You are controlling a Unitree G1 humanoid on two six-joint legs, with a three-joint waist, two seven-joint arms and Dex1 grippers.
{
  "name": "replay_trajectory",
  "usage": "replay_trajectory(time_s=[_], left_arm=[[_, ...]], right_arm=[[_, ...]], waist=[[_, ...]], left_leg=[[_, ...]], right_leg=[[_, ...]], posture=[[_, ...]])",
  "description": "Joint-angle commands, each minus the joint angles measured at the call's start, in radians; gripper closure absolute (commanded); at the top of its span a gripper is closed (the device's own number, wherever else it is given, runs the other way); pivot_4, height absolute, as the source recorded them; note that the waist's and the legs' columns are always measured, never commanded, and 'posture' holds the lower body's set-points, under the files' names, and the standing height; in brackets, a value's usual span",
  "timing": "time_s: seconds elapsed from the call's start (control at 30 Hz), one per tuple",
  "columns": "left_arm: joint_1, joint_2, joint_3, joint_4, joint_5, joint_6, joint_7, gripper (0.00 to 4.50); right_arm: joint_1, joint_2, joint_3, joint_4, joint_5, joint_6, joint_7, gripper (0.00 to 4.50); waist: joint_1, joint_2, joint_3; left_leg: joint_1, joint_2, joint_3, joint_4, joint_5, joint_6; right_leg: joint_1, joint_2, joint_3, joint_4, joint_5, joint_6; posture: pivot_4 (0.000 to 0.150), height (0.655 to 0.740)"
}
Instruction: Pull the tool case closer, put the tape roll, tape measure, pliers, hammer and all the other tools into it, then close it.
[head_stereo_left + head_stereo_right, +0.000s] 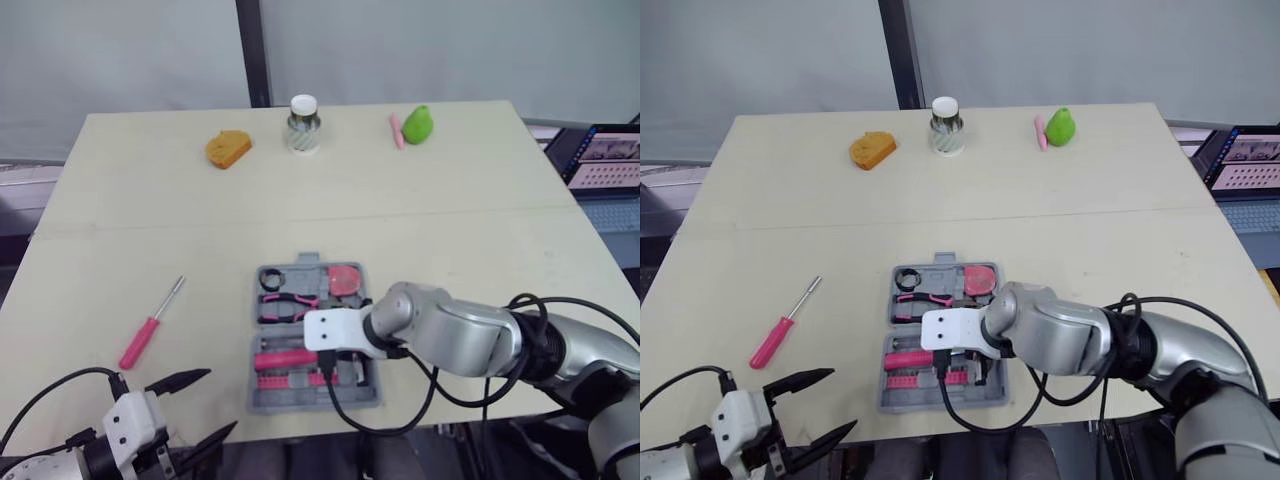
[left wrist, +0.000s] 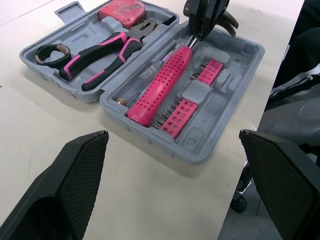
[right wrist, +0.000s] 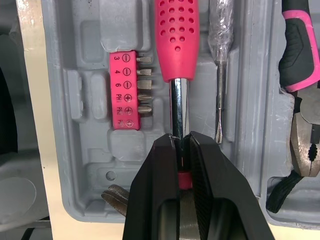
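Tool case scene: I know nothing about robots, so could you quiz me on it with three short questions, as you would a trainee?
1. True or false: the pink screwdriver lies inside the tool case.
2. What is the right pincer clamped on? A, the tool case's lid. B, the metal shaft of the hammer. C, the pink screwdriver.
3. Fill the gap: the left pincer, near the table's front edge, is ____ and holds nothing.

Key: 1 false, it lies on the table to the robot's left of the case. 2 B. 3 open.
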State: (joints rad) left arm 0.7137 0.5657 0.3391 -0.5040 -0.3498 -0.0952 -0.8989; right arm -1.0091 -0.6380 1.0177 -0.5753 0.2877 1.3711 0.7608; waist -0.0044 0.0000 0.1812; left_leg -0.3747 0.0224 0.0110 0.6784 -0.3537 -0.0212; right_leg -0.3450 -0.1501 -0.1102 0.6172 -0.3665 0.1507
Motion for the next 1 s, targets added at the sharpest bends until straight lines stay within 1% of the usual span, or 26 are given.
replay_trajectory(time_s=[0.03, 0.2, 0.27, 0.3, 0.37, 0.4, 0.5, 0.53, 0.6, 0.73, 0.77, 0.83, 0.87, 0.9, 0.93, 1.0], left_arm=[[0.000, 0.007, -0.004, -0.031, -0.002, 0.000, 0.005, 0.00], [-0.002, 0.010, -0.003, -0.029, -0.004, 0.003, 0.006, 0.00], [-0.004, 0.010, -0.005, -0.029, -0.003, 0.005, 0.006, 0.00], [-0.006, 0.010, -0.006, -0.029, -0.003, 0.007, 0.007, 0.00], [-0.010, 0.010, -0.007, -0.026, -0.002, 0.008, 0.008, 0.00], [-0.014, 0.010, -0.009, -0.023, -0.002, 0.007, 0.008, 0.00], [-0.026, 0.009, -0.014, -0.018, 0.000, 0.010, 0.010, 0.00], [-0.031, 0.010, -0.015, -0.015, 0.000, 0.011, 0.011, 0.00], [-0.042, 0.009, -0.018, -0.006, 0.003, 0.009, 0.013, 0.00], [-0.086, 0.005, -0.034, 0.011, 0.010, 0.014, 0.029, 0.00], [-0.102, 0.005, -0.042, 0.023, 0.014, 0.009, 0.030, 0.00], [-0.136, 0.005, -0.059, 0.040, 0.025, 0.004, 0.034, 0.00], [-0.158, 0.004, -0.069, 0.048, 0.030, 0.002, 0.038, 0.00], [-0.180, 0.005, -0.077, 0.059, 0.033, 0.000, 0.039, 0.00], [-0.201, 0.005, -0.084, 0.066, 0.038, 0.001, 0.043, 0.00], [-0.235, 0.006, -0.094, 0.080, 0.045, 0.000, 0.049, 0.00]], right_arm=[[-0.007, 0.011, 0.002, -0.009, -0.012, -0.013, -0.015, 4.47], [0.000, 0.009, 0.008, -0.008, -0.014, -0.013, -0.020, 4.47], [0.003, 0.011, 0.006, -0.007, -0.014, -0.013, -0.023, 3.55], [0.004, 0.013, 0.002, -0.008, -0.012, -0.012, -0.024, 3.30], [0.005, 0.012, -0.007, -0.011, -0.010, -0.011, -0.024, 2.38], [0.004, 0.010, -0.016, -0.014, -0.008, -0.011, -0.023, 1.82], [0.006, 0.008, -0.062, -0.022, -0.002, -0.011, -0.025, 0.34], [0.023, 0.020, -0.102, -0.019, -0.001, -0.025, -0.035, 0.09], [0.072, 0.053, -0.183, -0.005, -0.003, -0.075, -0.062, 0.09], [0.285, 0.110, -0.392, 0.027, 0.010, -0.356, -0.090, 0.09], [0.348, 0.110, -0.427, 0.048, 0.003, -0.456, -0.082, 0.32], [0.453, 0.111, -0.471, 0.091, -0.002, -0.632, -0.044, 0.96], [0.505, 0.123, -0.491, 0.120, 0.006, -0.717, -0.022, 1.41], [0.543, 0.140, -0.507, 0.151, 0.023, -0.762, -0.004, 1.93], [0.570, 0.137, -0.496, 0.191, 0.005, -0.824, 0.019, 2.34], [0.600, 0.146, -0.478, 0.270, -0.017, -0.892, 0.058, 3.36]], waist=[[0.000, 0.000, 0.000], [0.000, 0.000, 0.000], [0.000, 0.000, 0.000], [0.000, 0.000, 0.000], [0.000, 0.000, 0.000], [0.000, 0.000, 0.000], [0.000, 0.000, 0.000], [0.000, 0.000, 0.000], [0.000, 0.000, 0.000], [0.005, -0.002, -0.001], [0.005, -0.003, -0.002], [0.004, -0.004, -0.002], [0.004, -0.004, -0.002], [0.004, -0.004, -0.003], [0.003, -0.004, -0.003], [0.001, -0.004, -0.003]], left_leg=[[0.000, 0.000, 0.000, 0.000, 0.000, 0.000], [0.000, 0.000, 0.000, 0.000, 0.000, 0.000], [0.000, 0.000, 0.000, 0.000, 0.000, 0.000], [0.000, 0.000, 0.000, 0.000, 0.000, 0.000], [0.000, 0.000, 0.000, 0.000, 0.000, 0.000], [0.000, 0.000, 0.000, 0.000, 0.000, 0.000], [0.000, 0.000, 0.000, 0.000, 0.000, 0.000], [0.000, 0.000, 0.000, 0.000, 0.000, 0.000], [0.000, 0.000, 0.000, 0.000, 0.000, 0.000], [0.000, 0.000, 0.000, 0.000, 0.000, 0.000], [0.000, 0.000, -0.001, 0.000, 0.000, 0.000], [0.000, -0.001, 0.000, 0.002, -0.001, 0.001], [0.001, -0.001, 0.000, 0.002, -0.001, 0.001], [0.001, -0.001, 0.000, 0.002, -0.001, 0.001], [0.001, -0.001, 0.000, 0.002, -0.001, 0.001], [0.003, -0.001, 0.001, 0.001, -0.001, 0.001]], right_leg=[[0.000, 0.000, 0.000, 0.000, 0.000, 0.000], [0.000, 0.000, 0.000, 0.001, 0.000, 0.000], [0.000, 0.000, 0.000, 0.001, 0.000, 0.000], [0.000, 0.000, 0.000, 0.001, 0.000, 0.000], [0.000, 0.000, 0.000, 0.001, 0.000, 0.000], [0.000, 0.000, 0.000, 0.001, 0.000, 0.000], [0.000, 0.000, 0.000, 0.001, 0.000, 0.000], [0.000, 0.000, 0.000, 0.001, 0.000, 0.000], [0.000, 0.000, 0.000, 0.001, 0.000, 0.000], [0.000, 0.000, 0.000, 0.002, 0.000, 0.000], [0.001, 0.000, 0.000, 0.002, 0.000, 0.000], [0.001, -0.001, 0.000, 0.002, 0.000, 0.000], [0.001, -0.001, 0.000, 0.002, 0.000, 0.000], [0.002, -0.001, 0.000, 0.002, 0.000, 0.000], [0.002, 0.000, 0.000, 0.002, 0.000, 0.000], [0.002, 0.000, 0.000, 0.003, 0.000, 0.000]], posture=[[0.150, 0.7400], [0.150, 0.7400], [0.150, 0.7400], [0.150, 0.7400], [0.150, 0.7400], [0.150, 0.7400], [0.150, 0.7400], [0.150, 0.7400], [0.150, 0.7400], [0.150, 0.7400], [0.150, 0.7400], [0.150, 0.7400], [0.150, 0.7400], [0.150, 0.7400], [0.150, 0.7400], [0.150, 0.7400]])
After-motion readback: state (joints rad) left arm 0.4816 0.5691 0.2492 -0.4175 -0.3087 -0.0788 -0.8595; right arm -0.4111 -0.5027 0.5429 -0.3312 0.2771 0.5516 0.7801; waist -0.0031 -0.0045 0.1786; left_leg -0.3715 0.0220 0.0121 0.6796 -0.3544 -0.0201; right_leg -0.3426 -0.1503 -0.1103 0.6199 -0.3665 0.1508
